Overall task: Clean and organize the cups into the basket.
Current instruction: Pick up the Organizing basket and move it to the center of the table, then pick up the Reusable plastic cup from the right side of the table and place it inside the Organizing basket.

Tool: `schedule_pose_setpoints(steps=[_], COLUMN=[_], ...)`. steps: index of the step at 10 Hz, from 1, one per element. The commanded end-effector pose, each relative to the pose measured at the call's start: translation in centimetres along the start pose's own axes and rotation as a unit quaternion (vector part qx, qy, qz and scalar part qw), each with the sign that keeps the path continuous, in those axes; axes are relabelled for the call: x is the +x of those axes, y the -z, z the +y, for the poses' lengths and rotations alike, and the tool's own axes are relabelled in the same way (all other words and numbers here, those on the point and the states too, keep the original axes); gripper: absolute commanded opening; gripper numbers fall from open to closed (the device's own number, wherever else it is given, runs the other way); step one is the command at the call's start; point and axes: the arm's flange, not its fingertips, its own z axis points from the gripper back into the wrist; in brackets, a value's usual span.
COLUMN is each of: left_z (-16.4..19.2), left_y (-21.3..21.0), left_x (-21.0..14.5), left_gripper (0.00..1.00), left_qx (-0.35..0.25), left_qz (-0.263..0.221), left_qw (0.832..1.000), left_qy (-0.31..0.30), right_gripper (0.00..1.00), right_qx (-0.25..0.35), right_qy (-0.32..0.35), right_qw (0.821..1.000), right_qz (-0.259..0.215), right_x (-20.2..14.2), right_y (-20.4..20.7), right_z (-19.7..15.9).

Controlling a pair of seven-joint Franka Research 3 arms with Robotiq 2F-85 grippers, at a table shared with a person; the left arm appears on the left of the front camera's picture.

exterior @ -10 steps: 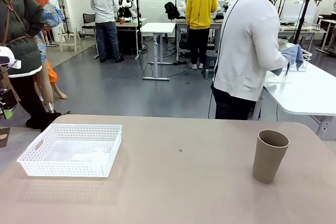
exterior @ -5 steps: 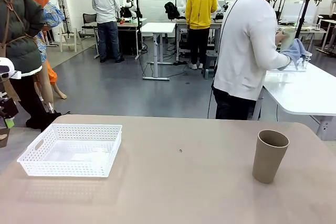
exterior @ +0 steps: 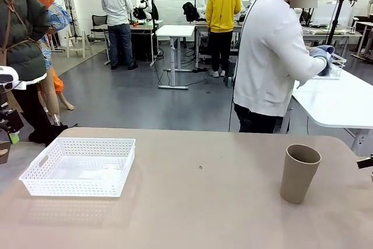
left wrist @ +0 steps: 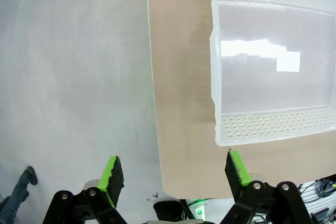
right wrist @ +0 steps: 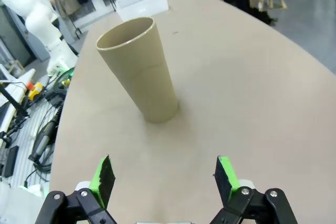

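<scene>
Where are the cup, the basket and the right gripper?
cup (exterior: 299, 173), front view, middle of its side wall.
basket (exterior: 73, 186), front view, its near wall.
right gripper (right wrist: 164, 167), right wrist view, midway between its fingertips.

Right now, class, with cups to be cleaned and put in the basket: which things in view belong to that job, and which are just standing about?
Job: cup, upright on the table; basket, empty; left gripper, open; right gripper, open.
Just about: far desk; person in yellow; white table at the right.
</scene>
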Motion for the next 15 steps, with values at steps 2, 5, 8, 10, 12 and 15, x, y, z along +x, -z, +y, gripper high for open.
schedule_pose_setpoints(steps=[2,5,8,10,12,15], left_z=[0.0,0.0,0.0,-0.1,-0.1,-1.9], left_y=[-0.2,0.0,0.0,0.1,1.3,1.4], left_x=[0.2,0.0,0.0,0.0,0.7,1.2], left_gripper=[1.00,1.00,1.00,1.00,1.00,1.00], left_qx=[-0.016,0.000,0.000,-0.001,-0.032,-0.027], left_qz=[0.008,0.001,0.001,0.003,0.002,0.003], left_qw=[1.000,1.000,1.000,1.000,0.999,0.999], left_qy=[0.009,0.001,0.001,0.001,0.038,0.047], right_gripper=[1.00,1.00,1.00,1.00,1.00,1.00], right_qx=[-0.006,0.009,0.009,0.009,0.009,0.009], right_qy=[0.003,0.000,0.000,0.000,0.000,0.000], right_qw=[1.000,1.000,1.000,1.000,1.000,1.000], right_qz=[-0.002,0.002,0.002,0.002,0.002,0.002], right_x=[0.0,0.1,0.1,0.1,0.1,0.1], right_y=[2.0,1.2,1.2,1.2,1.2,1.2], right_z=[-0.2,-0.2,-0.2,-0.2,-0.2,-0.2])
